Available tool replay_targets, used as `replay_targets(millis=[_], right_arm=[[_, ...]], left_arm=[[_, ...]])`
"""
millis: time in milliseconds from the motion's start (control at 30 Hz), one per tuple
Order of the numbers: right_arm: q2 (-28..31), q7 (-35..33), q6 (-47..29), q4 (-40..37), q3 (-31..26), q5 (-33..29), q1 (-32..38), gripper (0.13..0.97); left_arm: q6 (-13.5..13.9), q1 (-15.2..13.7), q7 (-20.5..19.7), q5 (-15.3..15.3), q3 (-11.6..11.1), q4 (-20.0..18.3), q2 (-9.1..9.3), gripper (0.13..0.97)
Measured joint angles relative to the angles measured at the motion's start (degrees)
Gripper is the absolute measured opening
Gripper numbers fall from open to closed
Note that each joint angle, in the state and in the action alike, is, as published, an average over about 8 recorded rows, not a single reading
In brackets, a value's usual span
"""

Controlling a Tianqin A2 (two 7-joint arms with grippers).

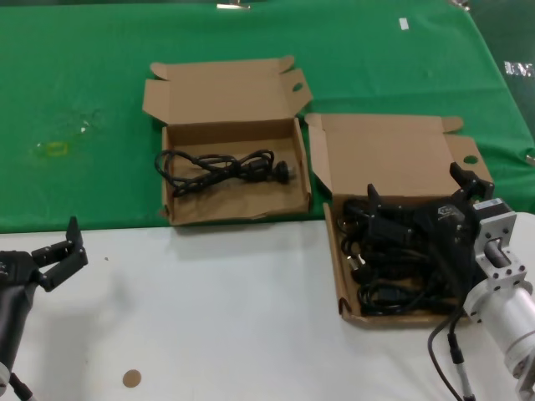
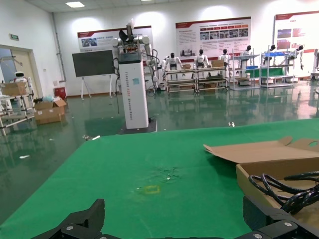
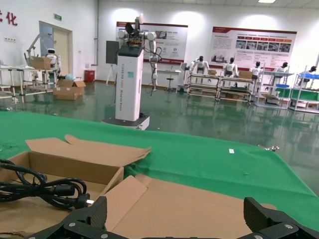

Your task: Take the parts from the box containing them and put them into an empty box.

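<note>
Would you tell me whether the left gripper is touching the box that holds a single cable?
Apart. The head view shows the left gripper over the white table, with bare surface separating it from the box.

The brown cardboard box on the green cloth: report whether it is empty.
Not empty. The shallow brown cardboard box on the green cloth stands open, lid folded back, with one coiled black cable lying on its floor.

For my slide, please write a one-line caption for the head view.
Open right gripper over the cable-filled box; one black cable lies in the other box; left gripper waits aside.
</note>
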Motion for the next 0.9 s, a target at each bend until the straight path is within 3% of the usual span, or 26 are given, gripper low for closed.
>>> replay_targets(millis=[900], right_arm=[[0.00,0.00,0.00,0.00,0.00,0.00,0.00,0.966]], left_arm=[[0.00,0.00,0.00,0.00,0.00,0.00,0.00,0.966]])
